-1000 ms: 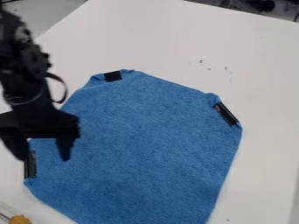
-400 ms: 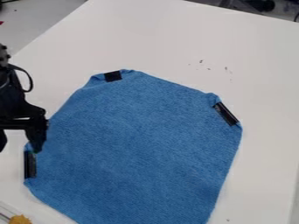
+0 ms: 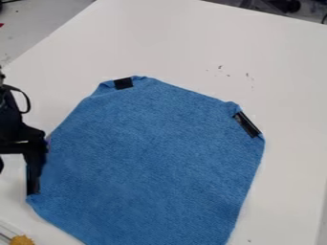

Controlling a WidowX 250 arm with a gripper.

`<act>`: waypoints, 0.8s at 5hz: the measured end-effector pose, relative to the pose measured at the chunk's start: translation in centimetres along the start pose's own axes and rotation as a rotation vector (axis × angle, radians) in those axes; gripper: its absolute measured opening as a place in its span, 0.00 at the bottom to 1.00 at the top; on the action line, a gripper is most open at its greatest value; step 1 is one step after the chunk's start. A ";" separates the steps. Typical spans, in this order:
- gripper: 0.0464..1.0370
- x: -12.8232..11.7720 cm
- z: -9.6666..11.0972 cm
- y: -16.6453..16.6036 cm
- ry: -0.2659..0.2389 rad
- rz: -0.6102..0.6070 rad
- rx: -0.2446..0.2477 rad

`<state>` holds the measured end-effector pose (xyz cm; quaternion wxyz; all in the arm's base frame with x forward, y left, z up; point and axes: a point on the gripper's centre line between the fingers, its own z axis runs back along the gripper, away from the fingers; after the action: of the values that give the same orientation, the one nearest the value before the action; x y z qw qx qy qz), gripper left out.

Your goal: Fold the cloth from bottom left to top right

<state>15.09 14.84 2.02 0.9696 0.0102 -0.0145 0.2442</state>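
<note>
Camera view: a yellow thing (image 3: 22, 240) is near the flat blue cloth (image 3: 153, 158). The gripper (image 3: 18, 179), jaws spread wide, partly hides one black strip (image 3: 29, 185).

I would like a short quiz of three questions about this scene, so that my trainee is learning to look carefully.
1. Choose one: as the picture shows it, at which side of the cloth is the gripper?
A) right
B) left
C) top
2. True or false: the jaws are closed against each other.
3. Count: how many black strips show along the edge of the cloth?

Key: 1. B; 2. False, they stand apart; 3. Three.
</note>
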 end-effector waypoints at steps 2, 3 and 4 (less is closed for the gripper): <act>0.62 -0.2 -1.4 -0.1 0.035 0.026 -0.037; 0.32 0.2 -1.8 -0.1 0.041 0.039 -0.044; 0.13 0.8 -1.8 -0.1 0.034 0.043 -0.042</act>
<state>15.90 15.21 0.28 0.9642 -0.0147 -0.0034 0.2648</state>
